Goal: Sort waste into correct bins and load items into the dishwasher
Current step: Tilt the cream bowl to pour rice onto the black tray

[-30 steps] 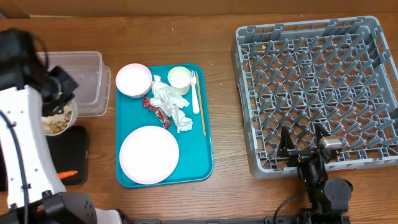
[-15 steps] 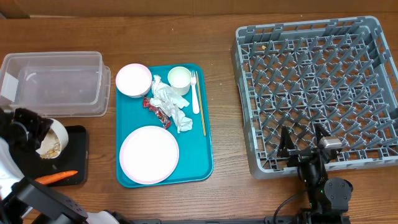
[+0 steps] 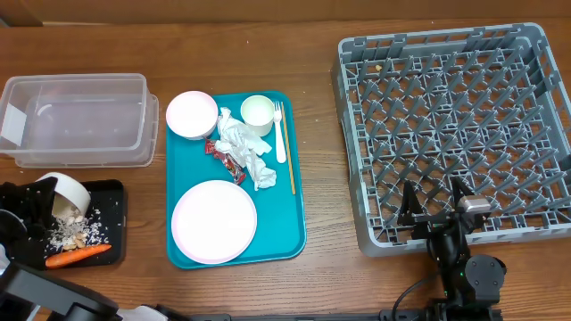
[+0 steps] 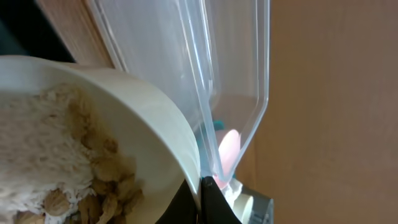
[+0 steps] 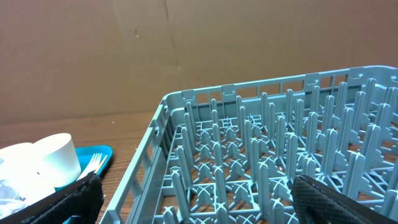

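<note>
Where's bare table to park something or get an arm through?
Widest bare wood: the strip between the teal tray and the dish rack. Also the band beyond the clear tub and teal tray. Crowded: the teal tray's far half, and the left side, where clear tub, black tray and the left gripper holding a white bowl sit close.

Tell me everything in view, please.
clear tub: 1, clear, far left.
black tray: 1, black, beside tub.
held bowl: 1, white, over black tray.
food scraps: scattered, beige, black tray.
carrot stick: 1, orange, black tray.
teal tray: 1, teal, centre-left.
white bowl, cup, fork, napkin pile: 1 each, white, teal tray.
red wrapper: 1, red, teal tray.
plate: 1, pink, teal tray.
thin stick: 1, tan, teal tray.
dish rack: 1, grey, right.
left claw: grips held bowl.
right claw: open, near rack.
</note>
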